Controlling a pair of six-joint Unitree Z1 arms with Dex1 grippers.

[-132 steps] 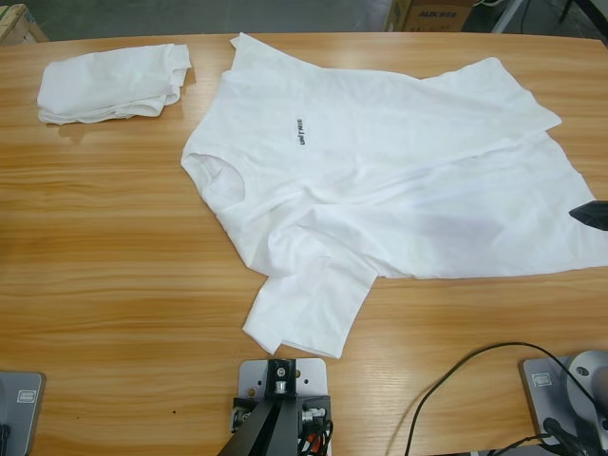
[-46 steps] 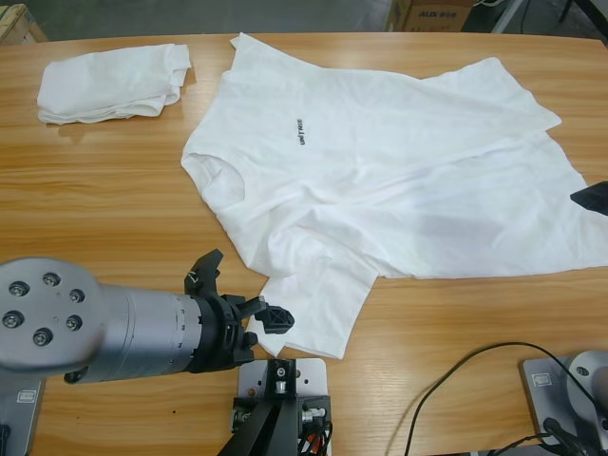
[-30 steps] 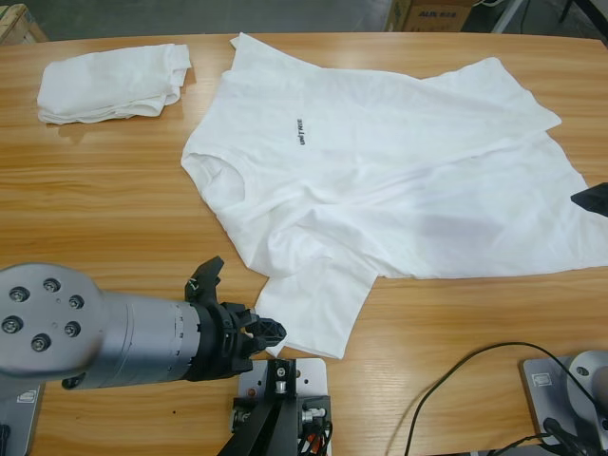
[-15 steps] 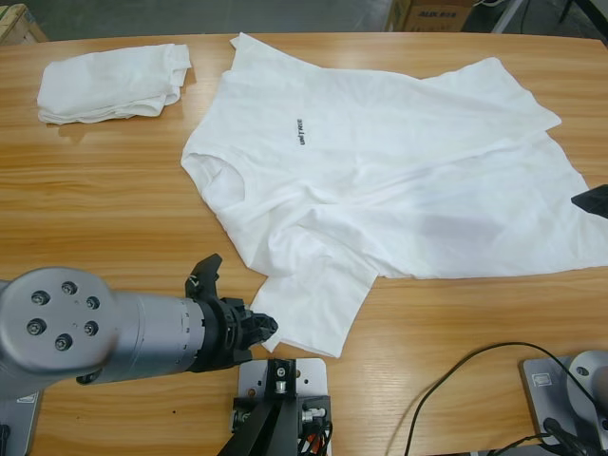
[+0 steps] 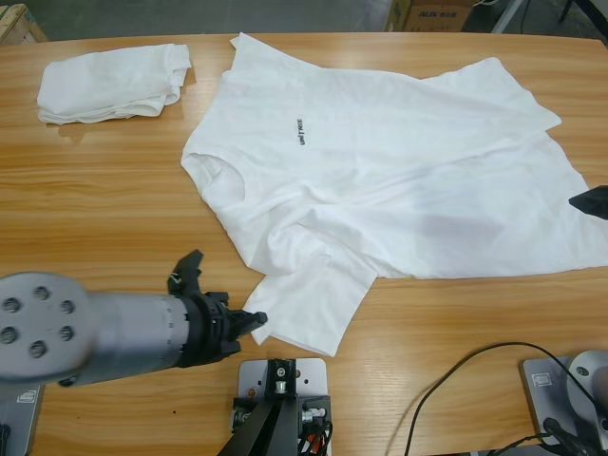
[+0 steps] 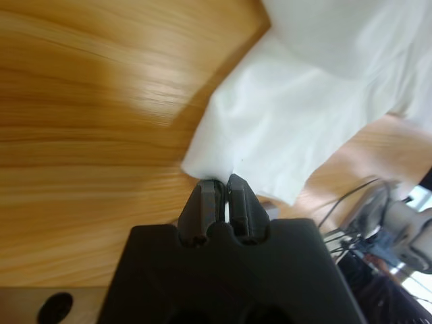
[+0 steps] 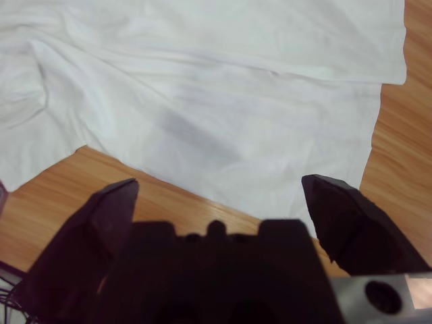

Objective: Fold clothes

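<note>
1 T-shirt [image 5: 380, 180] shows black chest lettering [image 5: 298, 132], too small to read.

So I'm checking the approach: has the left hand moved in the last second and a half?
Yes. The left hand has shifted toward the table's left side, from beside the sleeve to its corner, and is closed on the lettered T-shirt.

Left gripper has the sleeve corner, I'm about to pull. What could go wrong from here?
1. The left gripper pinches only the very corner of the T-shirt sleeve; thin cloth may slip out.
2. The shirt lies wrinkled, so folding may trap creases.
3. The right gripper is open, holding nothing; the whole shirt may drag.
</note>
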